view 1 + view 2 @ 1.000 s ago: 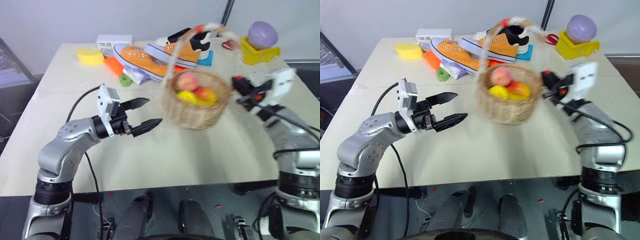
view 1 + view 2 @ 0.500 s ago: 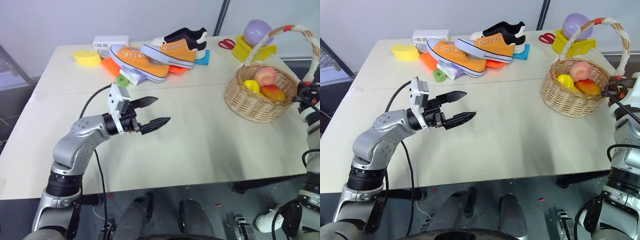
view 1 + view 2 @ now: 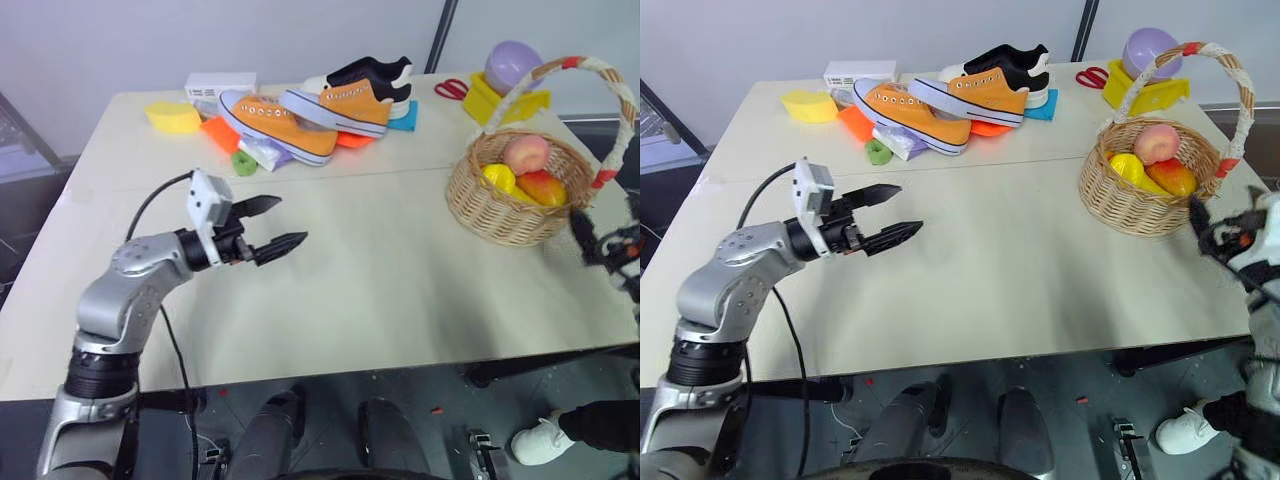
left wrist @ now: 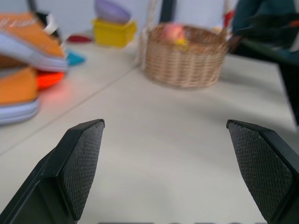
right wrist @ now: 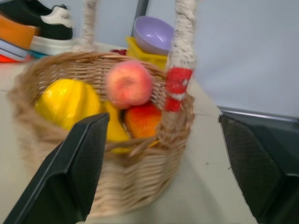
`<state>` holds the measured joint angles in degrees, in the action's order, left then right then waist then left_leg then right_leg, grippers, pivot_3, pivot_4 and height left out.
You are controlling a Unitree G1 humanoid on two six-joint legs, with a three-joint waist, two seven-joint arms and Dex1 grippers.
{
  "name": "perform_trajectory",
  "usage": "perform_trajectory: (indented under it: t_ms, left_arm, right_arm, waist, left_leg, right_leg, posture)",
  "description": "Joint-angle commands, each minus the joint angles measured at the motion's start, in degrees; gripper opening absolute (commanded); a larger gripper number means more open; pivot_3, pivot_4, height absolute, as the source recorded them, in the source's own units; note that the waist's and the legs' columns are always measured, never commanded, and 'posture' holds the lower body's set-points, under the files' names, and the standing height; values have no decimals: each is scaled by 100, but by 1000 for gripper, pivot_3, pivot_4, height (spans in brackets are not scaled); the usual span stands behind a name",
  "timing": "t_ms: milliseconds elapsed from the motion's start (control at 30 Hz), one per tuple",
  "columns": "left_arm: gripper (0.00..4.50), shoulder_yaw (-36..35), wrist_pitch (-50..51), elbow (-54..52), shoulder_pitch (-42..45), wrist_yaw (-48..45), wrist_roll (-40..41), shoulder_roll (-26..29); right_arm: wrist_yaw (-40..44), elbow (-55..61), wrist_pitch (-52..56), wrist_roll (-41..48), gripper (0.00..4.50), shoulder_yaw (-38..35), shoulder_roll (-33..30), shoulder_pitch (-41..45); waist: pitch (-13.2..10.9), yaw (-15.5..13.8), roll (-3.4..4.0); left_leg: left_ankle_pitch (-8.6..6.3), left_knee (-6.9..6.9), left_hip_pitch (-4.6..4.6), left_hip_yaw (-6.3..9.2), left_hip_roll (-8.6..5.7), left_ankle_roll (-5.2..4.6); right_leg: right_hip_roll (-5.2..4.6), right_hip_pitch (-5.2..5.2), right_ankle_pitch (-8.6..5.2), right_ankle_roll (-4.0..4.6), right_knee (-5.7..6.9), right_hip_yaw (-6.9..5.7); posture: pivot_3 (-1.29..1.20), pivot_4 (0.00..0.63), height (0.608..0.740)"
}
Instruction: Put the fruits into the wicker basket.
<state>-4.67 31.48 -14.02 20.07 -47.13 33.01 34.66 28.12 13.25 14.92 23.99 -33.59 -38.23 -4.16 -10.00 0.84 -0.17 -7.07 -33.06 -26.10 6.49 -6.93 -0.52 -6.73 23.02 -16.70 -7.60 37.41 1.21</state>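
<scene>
The right gripper (image 3: 1218, 228) has let go of the wicker basket (image 3: 520, 185) and pulled back with its jaws spread, while the left gripper (image 3: 270, 224) hangs open and empty over the middle of the table (image 3: 380, 290). The basket, carried across a second ago, now stands at the table's right edge with the peach (image 3: 527, 154), lemon (image 3: 498, 177) and mango (image 3: 545, 186) inside, so I'd call the job finished. Behind lie orange sneakers (image 3: 300, 110), a yellow stand (image 3: 518, 100) and a pale wall.

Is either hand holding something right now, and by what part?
Nothing is held. The left hand is open over bare table; the right hand is open, apart from the wicker basket.
</scene>
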Motion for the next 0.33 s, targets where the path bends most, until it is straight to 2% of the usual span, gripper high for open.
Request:
perform_trajectory:
  t_ms: [33, 200, 333]
  left_arm:
    - [4500, -302, -221, 127, -329, 131, -374, 312]
    - [4500, -512, -540, 437, -794, 404, -692, 311]
    - [4500, -760, -774, 457, -1172, 657, -766, 148]
  right_arm:
    - [661, 926, 81, 347, 3892, 483, -22, -375]
    - [977, 1215, 191, 399, 3892, 1488, 143, -205]
    - [996, 832, 193, 270, 3892, 1981, 296, 315]
  waist:
    - [2, 14, 4]
    - [2, -17, 3]
    - [2, -36, 2]
  left_leg:
    - [-1, 2, 2, 0, 1, 1]
    - [-13, 2, 28, 4, 3, 14]
    - [-16, 4, 27, 5, 3, 12]
  right_leg:
    - [0, -1, -1, 2, 0, 2]
    - [-4, -35, -4, 7, -18, 4]
    - [-7, -24, -4, 7, -39, 2]
  posture:
    - [0, 150, 740]
    - [0, 150, 740]
    - [0, 150, 740]
